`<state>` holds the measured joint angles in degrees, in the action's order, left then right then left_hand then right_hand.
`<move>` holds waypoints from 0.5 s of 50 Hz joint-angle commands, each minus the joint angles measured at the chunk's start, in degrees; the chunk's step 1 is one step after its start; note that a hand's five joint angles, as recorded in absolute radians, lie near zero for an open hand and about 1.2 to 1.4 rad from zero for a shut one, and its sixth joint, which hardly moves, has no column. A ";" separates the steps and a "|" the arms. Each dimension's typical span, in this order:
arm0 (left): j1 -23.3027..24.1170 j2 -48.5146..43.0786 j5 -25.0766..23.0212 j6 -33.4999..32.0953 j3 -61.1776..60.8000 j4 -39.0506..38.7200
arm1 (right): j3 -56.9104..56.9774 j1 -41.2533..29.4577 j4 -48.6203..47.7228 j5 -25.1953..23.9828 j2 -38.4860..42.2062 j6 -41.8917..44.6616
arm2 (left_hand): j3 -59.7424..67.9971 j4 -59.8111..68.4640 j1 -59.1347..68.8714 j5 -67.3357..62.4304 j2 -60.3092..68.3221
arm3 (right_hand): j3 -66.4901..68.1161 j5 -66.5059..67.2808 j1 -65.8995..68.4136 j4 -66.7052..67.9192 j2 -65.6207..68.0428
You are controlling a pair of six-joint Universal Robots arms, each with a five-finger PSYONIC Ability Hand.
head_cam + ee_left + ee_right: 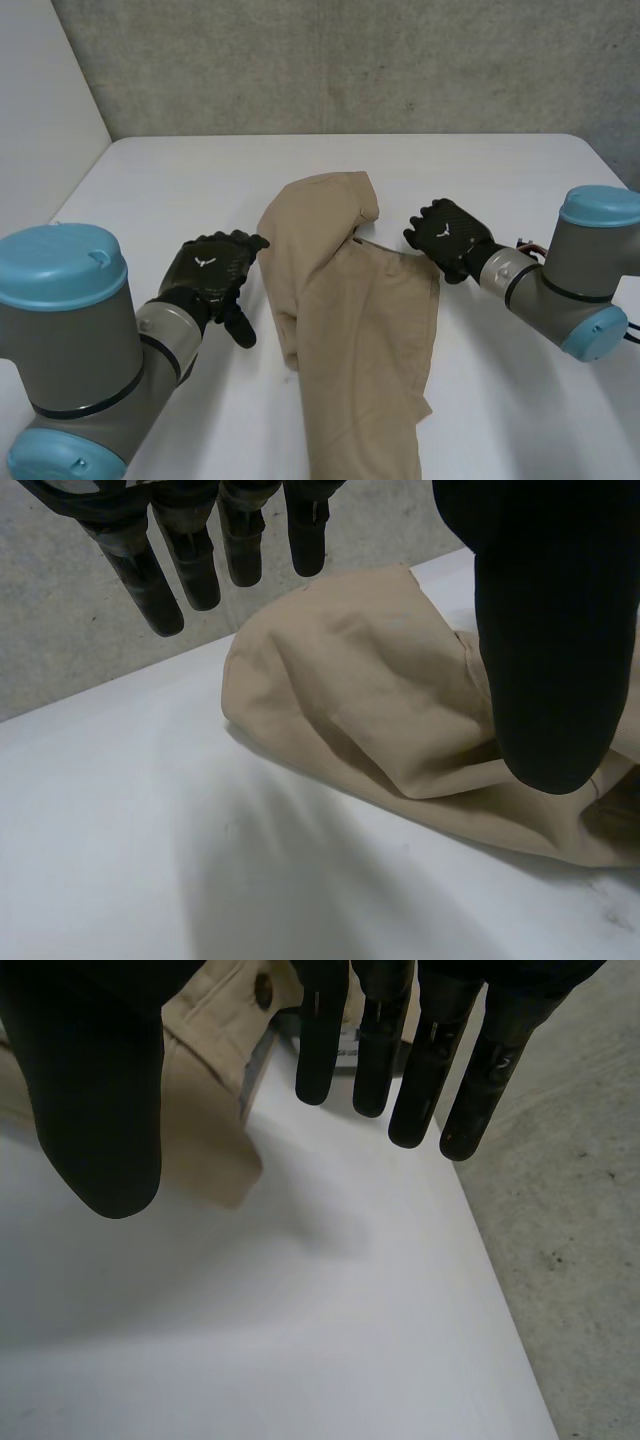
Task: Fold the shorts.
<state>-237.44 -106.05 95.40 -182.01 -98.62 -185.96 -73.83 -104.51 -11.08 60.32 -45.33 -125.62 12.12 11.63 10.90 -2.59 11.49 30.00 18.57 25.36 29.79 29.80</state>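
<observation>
The shorts (pixel 350 320) lie half-folded down the middle of the frame on the counter (pixel 150 180); we hold our left hand (pixel 210 275) centre left and our right hand (pixel 450 238) centre right, just beside them; both hands' fingers (pixel 375 1060) are straight, apart and empty, flanking the cloth, we judge, for the next fold.

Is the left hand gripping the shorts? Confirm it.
No, the left hand is open by the shorts, its fingers straight and holding nothing.
</observation>
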 commanded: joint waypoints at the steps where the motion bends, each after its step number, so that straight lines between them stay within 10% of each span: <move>1: -0.12 0.84 -0.03 -0.10 -1.22 -0.28 | 0.09 0.01 0.18 -0.11 1.47 2.49 | -1.07 -0.57 0.16 1.54 -0.43 | 5.15 6.57 9.78 5.35 5.35; 25: -0.48 2.95 -0.03 -0.10 -3.50 -1.51 | 0.44 -0.16 -0.26 0.06 2.35 2.23 | -1.40 -0.91 -0.18 1.87 -0.77 | 9.19 10.61 13.82 9.39 9.39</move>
<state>-237.92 -103.75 95.36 -182.11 -101.53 -186.97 -73.61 -104.51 -11.12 60.26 -43.10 -123.17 12.12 11.63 10.90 -2.59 11.49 33.66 22.01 28.69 33.66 33.62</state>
